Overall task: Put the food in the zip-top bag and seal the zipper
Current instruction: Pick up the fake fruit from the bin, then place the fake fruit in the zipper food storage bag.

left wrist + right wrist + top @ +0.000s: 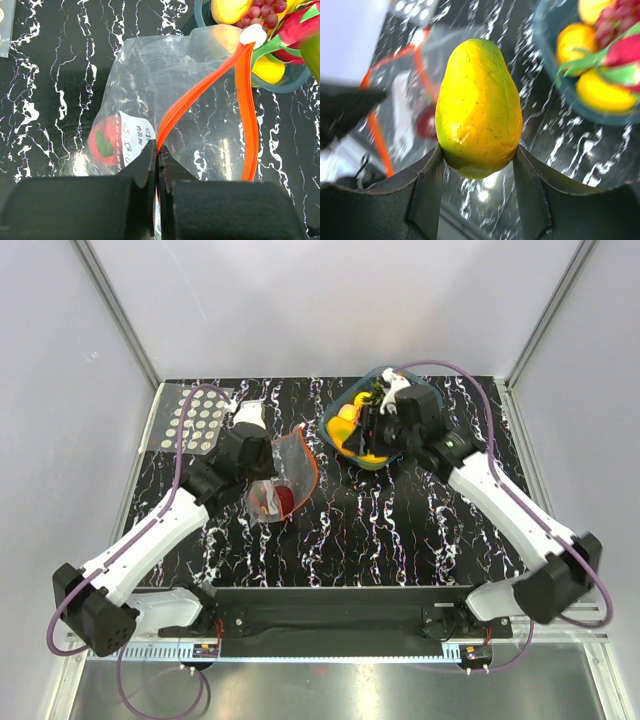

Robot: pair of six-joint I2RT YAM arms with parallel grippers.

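The zip-top bag [165,75] lies on the black marbled table with its mouth held up. My left gripper [158,155] is shut on the near end of its red-orange zipper [200,85]. A red toy fruit [102,142] with a green leaf lies inside the bag. My right gripper [479,160] is shut on a yellow-green oval fruit [479,107], lifted off the table beside the teal tray [600,116]. Seen from above, the bag [290,475] is left of centre, with the right gripper [372,445] to its right at the tray's near edge.
The teal tray [425,395] at the back right holds more food: orange and yellow fruits [227,10], purple grapes [262,12] and a red-and-green piece. A clear sheet with white dots [195,420] lies at the back left.
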